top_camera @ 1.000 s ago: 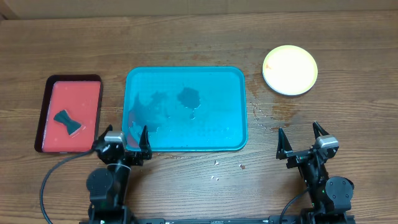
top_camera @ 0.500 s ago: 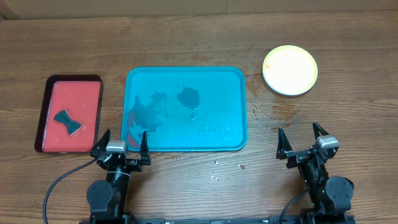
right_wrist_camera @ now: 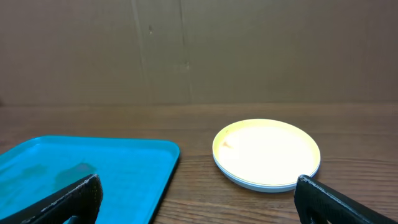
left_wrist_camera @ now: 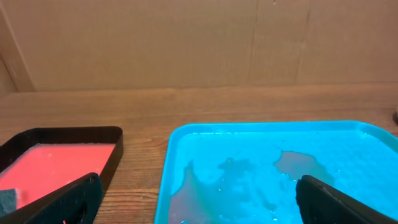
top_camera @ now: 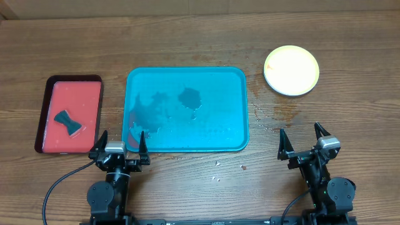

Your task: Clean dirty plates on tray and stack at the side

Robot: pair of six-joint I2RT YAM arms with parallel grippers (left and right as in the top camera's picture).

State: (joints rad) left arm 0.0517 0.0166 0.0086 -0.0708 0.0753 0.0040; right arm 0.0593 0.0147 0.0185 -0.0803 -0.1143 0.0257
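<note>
Closest to the robot's base, the left end effector (top_camera: 122, 135) hangs with its two fingers spread wide and nothing between them. It sits just off the front left corner of the teal tray (top_camera: 187, 70). The right end effector (top_camera: 299, 130) is spread just as wide and holds nothing, well to the right of the tray's front right corner, above the bare wooden table (top_camera: 187, 37).

A few pale crumbs (top_camera: 217, 164) lie on the wood just in front of the tray's front rim. A scatter of droplets (top_camera: 270, 119) glistens just beyond its right rim.

The tray's floor is wet, with a dark puddle (top_camera: 189, 97) near the middle and a streaky reddish-brown smear (left_wrist_camera: 186, 199) toward the front left.

Left of the tray, near it but not touching, lies a smaller red tray (top_camera: 81, 94) with a dark rim. A dark bow-tie-shaped pad (top_camera: 68, 123) rests on its front half.

The plates (top_camera: 291, 70) sit further back, off the tray, on the table past its far right corner and clearly apart from it. They are stacked, with a yellow-green one on top and a paler rim showing beneath it in the right wrist view. How many lie underneath I cannot tell.

Behind everything, a brown cardboard wall (right_wrist_camera: 186, 50) closes off the far edge of the table.
</note>
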